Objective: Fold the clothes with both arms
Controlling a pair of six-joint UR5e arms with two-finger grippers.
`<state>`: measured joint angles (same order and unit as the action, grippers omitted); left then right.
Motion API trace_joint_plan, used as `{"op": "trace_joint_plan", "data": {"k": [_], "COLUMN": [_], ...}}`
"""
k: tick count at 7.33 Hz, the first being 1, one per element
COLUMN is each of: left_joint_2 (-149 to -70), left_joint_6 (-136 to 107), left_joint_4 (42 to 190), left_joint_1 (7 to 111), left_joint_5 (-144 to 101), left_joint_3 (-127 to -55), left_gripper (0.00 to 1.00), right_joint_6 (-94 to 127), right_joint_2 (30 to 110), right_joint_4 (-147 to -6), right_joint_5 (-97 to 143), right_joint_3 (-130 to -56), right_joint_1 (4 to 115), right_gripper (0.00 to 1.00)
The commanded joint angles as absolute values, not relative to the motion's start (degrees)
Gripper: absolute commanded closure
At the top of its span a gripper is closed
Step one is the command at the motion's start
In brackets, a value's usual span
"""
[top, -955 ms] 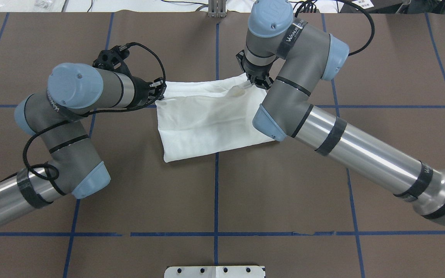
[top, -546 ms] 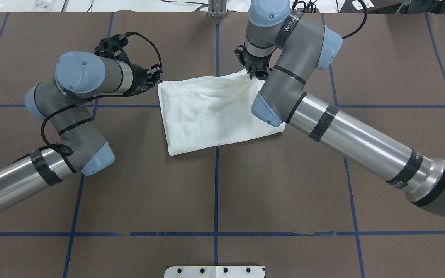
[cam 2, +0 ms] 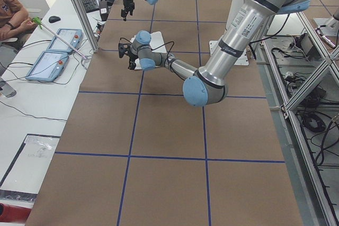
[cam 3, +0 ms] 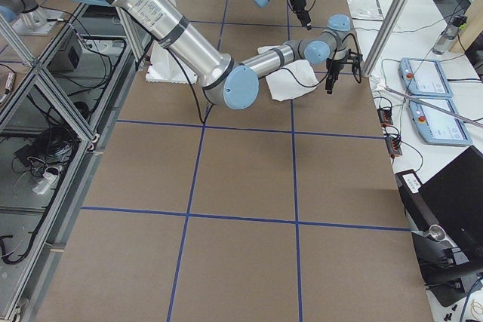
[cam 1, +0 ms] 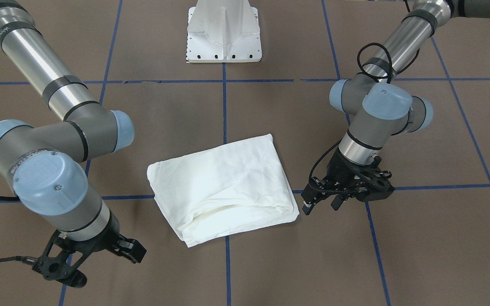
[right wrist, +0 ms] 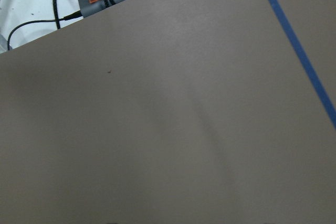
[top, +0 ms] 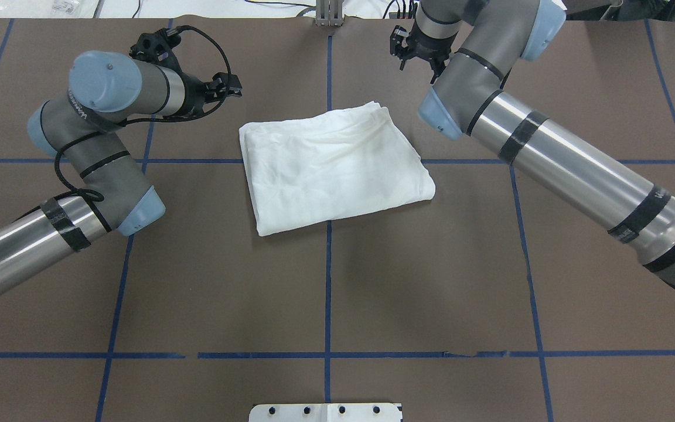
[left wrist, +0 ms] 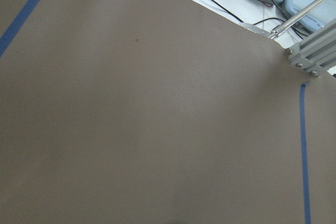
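Left gripper (cam 1: 320, 207) hanging spread, empty, just beside T-shirt (top: 334, 167) | right gripper (top: 417, 64) hovering spread, empty, near far corner | T-shirt lying folded mid-table (top: 431, 281) | risk: passing finger snagging loose layered edge, undoing fold

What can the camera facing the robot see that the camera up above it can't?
Only the facing camera shows the folded T-shirt's open, layered edge and most of the white pedestal base. Only the overhead camera shows the white bench with cables beyond the table's far edge. Both show the T-shirt lying on the brown table, with the left gripper and right gripper open and not touching it.
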<state>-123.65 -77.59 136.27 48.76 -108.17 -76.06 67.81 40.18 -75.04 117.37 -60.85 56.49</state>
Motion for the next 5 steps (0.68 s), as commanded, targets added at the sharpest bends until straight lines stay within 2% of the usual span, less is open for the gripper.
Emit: {"op": "trace_joint_plan", "data": {"k": [1,3,5], "left_joint_2": [-116.76,-111.64,-105.67], "left_joint_6": [-62.05,-45.25,-29.19], "left_joint_4": [135.88,135.09,134.12], "left_joint_1": [52.54,54.66,64.46], "left_joint_5": [-114.77,-117.14,-129.39], "left_joint_3": [-82.75,-84.46,-86.04], "left_gripper": [0.00,0.00,0.00], "right_joint_6": [52.91,39.26,27.65], "right_joint_2": [51.27,59.65,69.82], "right_joint_4": [-75.41,-81.35,-86.21], "right_joint_5": [122.40,126.72,127.00], "right_joint_3": [-67.99,-75.64,-84.50], "right_joint_1": [61.93,69.92,72.93], "right_gripper": [0.00,0.00,0.00]}}
